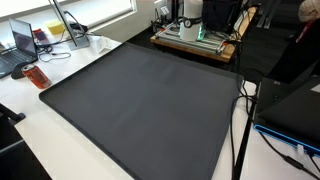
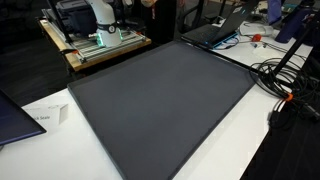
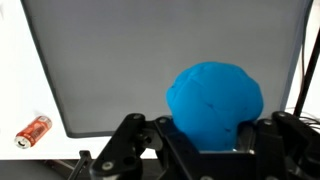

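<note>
In the wrist view my gripper (image 3: 212, 138) is shut on a round, soft-looking blue object (image 3: 215, 95), which bulges out between the two black fingers. It hangs high above a large dark grey mat (image 3: 120, 60) that covers the white table. The mat shows bare in both exterior views (image 1: 140, 100) (image 2: 160, 100). The gripper and the blue object are out of frame in both exterior views; only the robot's base (image 1: 190, 20) (image 2: 100, 20) shows, at the far edge of the mat.
A small red can (image 3: 33, 130) lies on the white table beside a mat corner, also in an exterior view (image 1: 36, 77). Laptops (image 1: 22, 42) (image 2: 215, 32) and black cables (image 2: 285, 85) sit around the mat's edges.
</note>
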You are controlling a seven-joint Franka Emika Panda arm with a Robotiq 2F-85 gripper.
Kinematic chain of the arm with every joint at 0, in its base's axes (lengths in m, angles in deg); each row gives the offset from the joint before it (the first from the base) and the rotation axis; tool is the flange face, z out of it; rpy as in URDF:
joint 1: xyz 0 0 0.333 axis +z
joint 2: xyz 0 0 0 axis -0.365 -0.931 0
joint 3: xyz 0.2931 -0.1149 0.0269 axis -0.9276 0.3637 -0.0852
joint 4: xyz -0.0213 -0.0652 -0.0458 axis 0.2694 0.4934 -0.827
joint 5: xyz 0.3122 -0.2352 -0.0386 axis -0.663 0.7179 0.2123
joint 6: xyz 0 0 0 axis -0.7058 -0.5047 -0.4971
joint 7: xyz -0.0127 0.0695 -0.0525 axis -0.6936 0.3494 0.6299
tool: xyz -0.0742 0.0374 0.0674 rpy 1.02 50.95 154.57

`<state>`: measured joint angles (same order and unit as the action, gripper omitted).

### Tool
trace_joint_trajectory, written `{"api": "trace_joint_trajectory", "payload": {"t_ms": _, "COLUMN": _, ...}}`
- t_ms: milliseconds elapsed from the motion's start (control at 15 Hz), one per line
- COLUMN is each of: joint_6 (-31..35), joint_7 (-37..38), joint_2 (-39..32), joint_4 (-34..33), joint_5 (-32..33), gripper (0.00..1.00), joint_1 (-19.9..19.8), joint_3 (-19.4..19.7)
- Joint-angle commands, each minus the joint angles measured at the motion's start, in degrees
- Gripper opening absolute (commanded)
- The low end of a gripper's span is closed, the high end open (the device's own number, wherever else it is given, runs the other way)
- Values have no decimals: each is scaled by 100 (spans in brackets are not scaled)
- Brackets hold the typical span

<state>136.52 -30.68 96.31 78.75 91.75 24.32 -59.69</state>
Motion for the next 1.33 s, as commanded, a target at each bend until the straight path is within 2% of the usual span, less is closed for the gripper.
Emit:
{"api": "trace_joint_trajectory", "payload": {"t_ms": 0, "joint_6": 107, "joint_7": 10, "joint_2": 24, "joint_4": -232, "joint_5": -152, "gripper": 0, "joint_1": -38, "joint_3": 25}}
{"api": "trace_joint_trajectory", "payload": {"t_ms": 267, "joint_6": 214, "joint_7": -44, "joint_2": -42, "joint_4": -367, "joint_5": -172, "gripper": 0, "joint_1": -32, "joint_3": 34}}
{"api": "trace_joint_trajectory", "payload": {"t_ms": 333, "joint_6": 265, "joint_7": -92, "joint_2": -41, "joint_4": -373, "joint_5": -178, "gripper": 25, "joint_1": -29, "joint_3": 40}}
{"api": "trace_joint_trajectory", "payload": {"t_ms": 467, "joint_6": 377, "joint_7": -8, "joint_2": -54, "joint_4": -382, "joint_5": -142, "gripper": 31, "joint_1": -45, "joint_3": 37}}
{"api": "trace_joint_trajectory", "payload": {"t_ms": 1067, "joint_6": 125, "joint_7": 58, "joint_2": -266, "joint_4": -588, "joint_5": -100, "gripper": 94, "joint_1": -53, "joint_3": 46}}
{"api": "trace_joint_trajectory", "payload": {"t_ms": 1133, "joint_6": 106, "joint_7": 84, "joint_2": -287, "joint_4": -609, "joint_5": -87, "gripper": 98, "joint_1": -51, "joint_3": 40}}
{"api": "trace_joint_trajectory", "payload": {"t_ms": 1267, "joint_6": 97, "joint_7": 132, "joint_2": -335, "joint_4": -647, "joint_5": -76, "gripper": 100, "joint_1": -48, "joint_3": 33}}
